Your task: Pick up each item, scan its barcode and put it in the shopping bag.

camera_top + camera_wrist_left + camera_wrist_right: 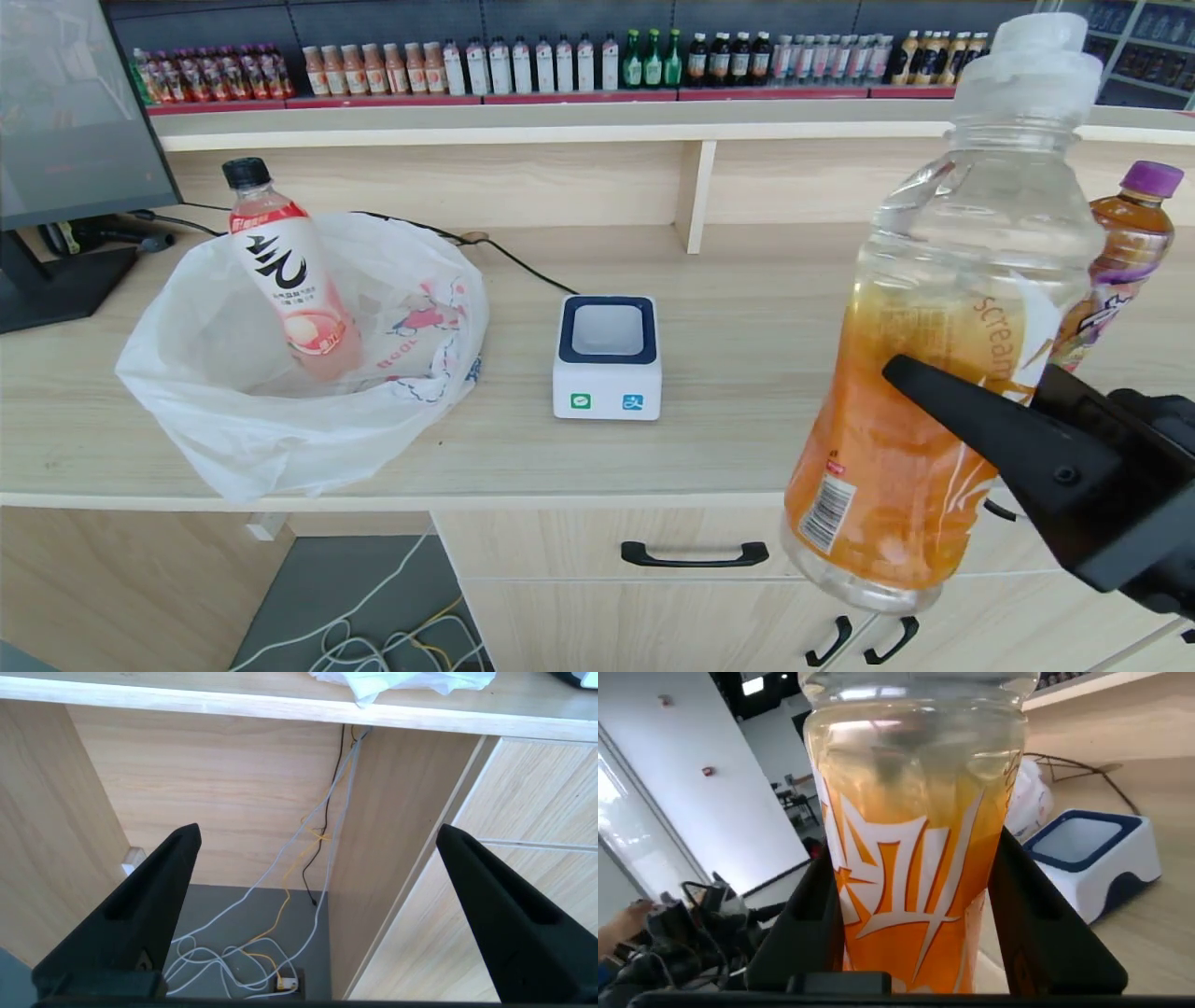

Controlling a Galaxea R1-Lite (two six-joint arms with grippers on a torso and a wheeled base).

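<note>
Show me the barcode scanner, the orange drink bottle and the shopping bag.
barcode scanner [607, 378], head view, white front face.
orange drink bottle [920, 317], head view, mid body.
shopping bag [187, 392], head view, left wall.

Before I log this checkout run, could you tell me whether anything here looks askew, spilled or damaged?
Nothing looks spilled or damaged. The pink bottle leans tilted inside the shopping bag, propped rather than upright, and the orange bottle sits slanted in the right pincer.

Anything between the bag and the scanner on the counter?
Head view: bare counter between shopping bag and scanner; only a black cable runs along behind.
</note>
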